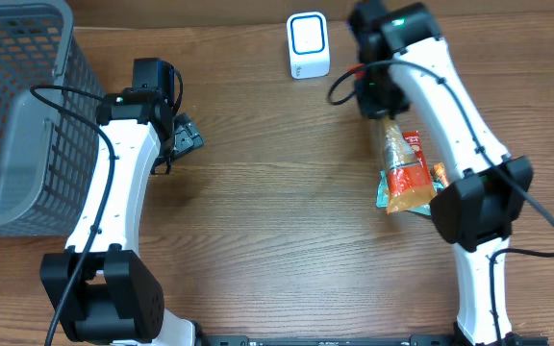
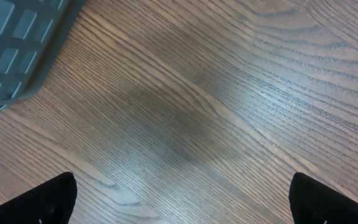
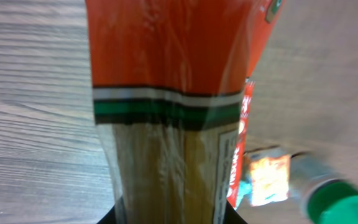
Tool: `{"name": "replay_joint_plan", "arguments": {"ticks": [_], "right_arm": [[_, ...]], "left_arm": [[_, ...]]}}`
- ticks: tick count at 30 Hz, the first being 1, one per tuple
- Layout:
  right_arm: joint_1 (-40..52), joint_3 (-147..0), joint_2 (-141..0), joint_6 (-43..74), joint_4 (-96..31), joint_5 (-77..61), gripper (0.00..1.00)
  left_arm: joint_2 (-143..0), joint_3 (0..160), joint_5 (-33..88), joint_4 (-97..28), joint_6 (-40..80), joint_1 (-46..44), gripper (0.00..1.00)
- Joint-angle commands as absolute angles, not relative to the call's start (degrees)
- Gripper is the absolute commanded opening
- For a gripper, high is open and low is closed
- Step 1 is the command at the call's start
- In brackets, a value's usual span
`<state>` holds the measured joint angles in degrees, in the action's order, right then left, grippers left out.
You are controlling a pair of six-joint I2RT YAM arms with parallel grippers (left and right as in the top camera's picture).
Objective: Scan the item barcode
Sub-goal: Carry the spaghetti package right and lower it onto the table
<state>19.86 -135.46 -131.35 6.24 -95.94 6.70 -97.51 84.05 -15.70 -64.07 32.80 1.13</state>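
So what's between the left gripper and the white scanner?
Nothing: overhead shows only bare table between the left gripper and the white scanner.

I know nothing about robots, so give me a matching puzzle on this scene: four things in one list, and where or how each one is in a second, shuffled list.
Things
1. grey basket
2. white box
3. red packet
4. left fingers

Places or states
A. gripped by the right fingers
B. spread open above the wooden table
C. on the robot's left side
D. near the far edge, with a blue square outline on its face

Pairs: 1-C, 2-D, 3-A, 4-B
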Motion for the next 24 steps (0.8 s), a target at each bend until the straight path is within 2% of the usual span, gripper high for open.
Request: {"name": "replay_joint_plan", "arguments": {"ticks": [1, 7, 11, 13, 15, 17, 21, 23, 24], "right_arm": [[18.46, -130.87, -127.52, 7.84, -95.24, 0.03, 0.04], [17.06, -124.42, -127.52, 9.02, -93.36, -0.14, 0.20], [17.34, -124.05, -127.50, 8.99, -93.25, -0.12, 0.38], [17.34, -124.05, -127.50, 8.99, -93.36, -0.12, 0.49], [17.34, -124.05, -127.50, 8.99, -93.41, -0.14, 0.73], [17.34, -124.05, -127.50, 8.99, -93.38, -0.14, 0.82], [17.32, -124.05, -127.50, 8.99, -93.30, -0.14, 0.91], [17.32, -124.05, -127.50, 8.99, -93.23, -0.12, 1.00], [17.32, -124.05, -127.50, 8.99, -93.10, -0.14, 1.00]], "left_arm": [[-96.42, 84.86, -16.49, -64.05, 32.14, 0.71, 1.00], [-96.42, 84.86, -16.49, -64.05, 32.14, 0.71, 1.00], [-96.42, 84.86, -16.49, -64.05, 32.14, 0.71, 1.00], [-96.42, 84.86, -16.49, -64.05, 32.14, 0.71, 1.00], [-96.42, 84.86, -16.49, -64.05, 32.14, 0.71, 1.00], [-96.42, 84.86, -16.49, -64.05, 32.14, 0.71, 1.00], [-96.42, 84.86, -16.49, -64.05, 32.14, 0.71, 1.00], [-96.42, 84.86, -16.49, -64.05, 32.14, 0.71, 1.00], [-96.42, 84.86, -16.49, -64.05, 32.14, 0.71, 1.00]]}}
